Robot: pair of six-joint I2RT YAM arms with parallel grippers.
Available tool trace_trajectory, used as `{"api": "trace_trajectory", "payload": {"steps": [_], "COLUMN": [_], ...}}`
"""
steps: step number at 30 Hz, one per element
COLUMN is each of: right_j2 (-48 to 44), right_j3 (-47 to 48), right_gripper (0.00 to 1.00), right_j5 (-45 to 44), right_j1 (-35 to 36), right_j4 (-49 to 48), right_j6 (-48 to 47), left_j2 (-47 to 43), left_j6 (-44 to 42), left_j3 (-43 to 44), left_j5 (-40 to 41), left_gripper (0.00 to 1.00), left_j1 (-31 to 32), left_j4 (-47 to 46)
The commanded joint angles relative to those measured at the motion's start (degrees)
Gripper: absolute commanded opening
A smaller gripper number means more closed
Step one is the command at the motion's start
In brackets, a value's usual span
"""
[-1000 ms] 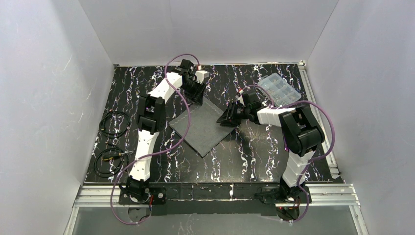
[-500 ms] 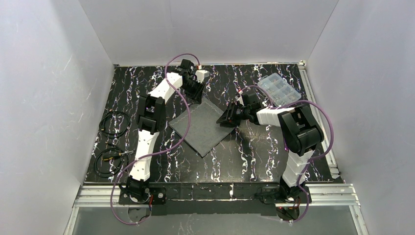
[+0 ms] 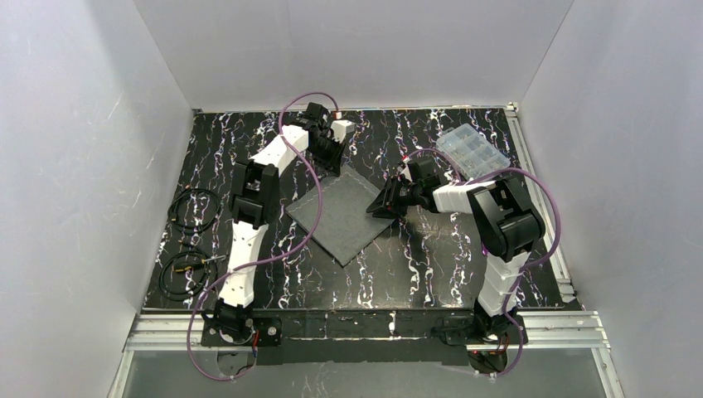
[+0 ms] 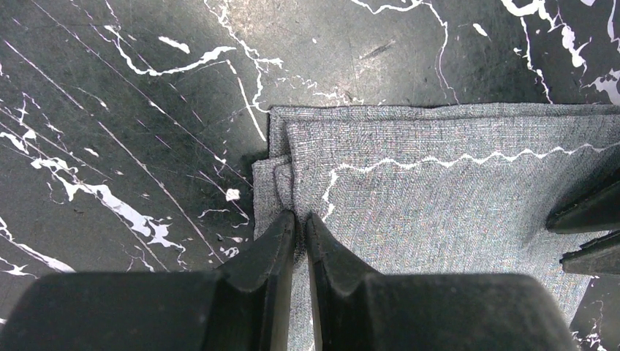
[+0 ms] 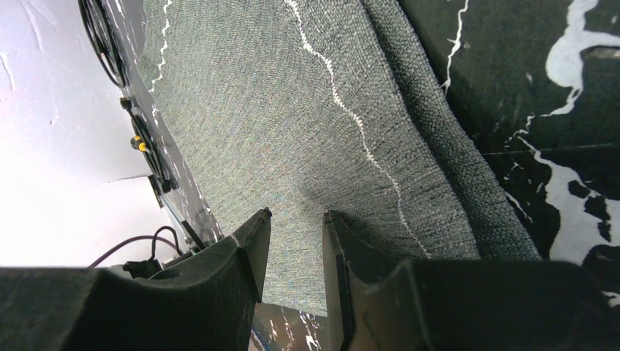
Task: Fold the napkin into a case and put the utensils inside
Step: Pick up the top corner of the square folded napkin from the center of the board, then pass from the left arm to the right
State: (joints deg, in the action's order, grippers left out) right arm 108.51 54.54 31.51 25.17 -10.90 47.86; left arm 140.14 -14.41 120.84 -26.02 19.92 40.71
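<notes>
The black marbled table [image 3: 398, 274] carries the napkin [image 3: 344, 214] at its centre, lying flat and turned like a diamond between the two arms, probably so that each arm can reach a corner of its own. The grey cloth is not yet a narrow case: from above it reads as a broad square, though the left wrist view shows several stacked layers at its far corner.

The left gripper [image 4: 301, 218] stands at that far corner, its jaws drawn almost together with a layered edge of cloth pinched between them, a hold that looks meant to lift or carry the corner across for a fold. The right gripper [image 5: 296, 213] sits at the napkin's right-hand corner with its jaws parted and cloth showing in the gap. It appears poised to clamp, but whether its fingers touch the fabric cannot be made out.

A clear plastic compartment box [image 3: 472, 152] rests at the far right of the table, near the right arm, and coiled black cables [image 3: 192, 207] lie well apart on the left.

The utensils are nowhere visible. They may be in the box, whose contents are too small to read. The arms' own bodies hide both these corners from the overhead camera.
</notes>
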Motion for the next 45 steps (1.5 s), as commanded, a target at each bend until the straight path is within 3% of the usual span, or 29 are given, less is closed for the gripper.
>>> {"api": "trace_trajectory", "payload": {"steps": [1, 12, 30, 38, 45], "right_j2": [0.56, 1.56, 2.17, 2.14, 0.49], "right_j3": [0.04, 0.04, 0.43, 0.50, -0.52], "right_gripper": [0.41, 0.40, 0.41, 0.46, 0.52], "right_j5": [0.31, 0.22, 0.66, 0.63, 1.17], "right_j1": [0.26, 0.27, 0.27, 0.28, 0.25], "right_j4": [-1.18, -0.88, -0.62, -2.14, -5.41], "right_j6": [-0.14, -0.53, 0.01, 2.07, 5.32], "left_j2": [-5.91, -10.54, -18.93, -29.02, -34.09], "left_j6": [-1.11, -2.97, -6.94, -17.46, -24.82], "left_j3": [-1.97, -7.59, -18.46, -30.80, -40.95], "left_j5": [-0.52, -1.12, -1.72, -3.57, -0.38], "left_gripper": [0.11, 0.00, 0.00, 0.00, 0.04], "left_j1": [0.79, 1.28, 2.95, 5.16, 9.28], "left_j4": [0.51, -1.51, -7.10, -10.96, -14.71]}}
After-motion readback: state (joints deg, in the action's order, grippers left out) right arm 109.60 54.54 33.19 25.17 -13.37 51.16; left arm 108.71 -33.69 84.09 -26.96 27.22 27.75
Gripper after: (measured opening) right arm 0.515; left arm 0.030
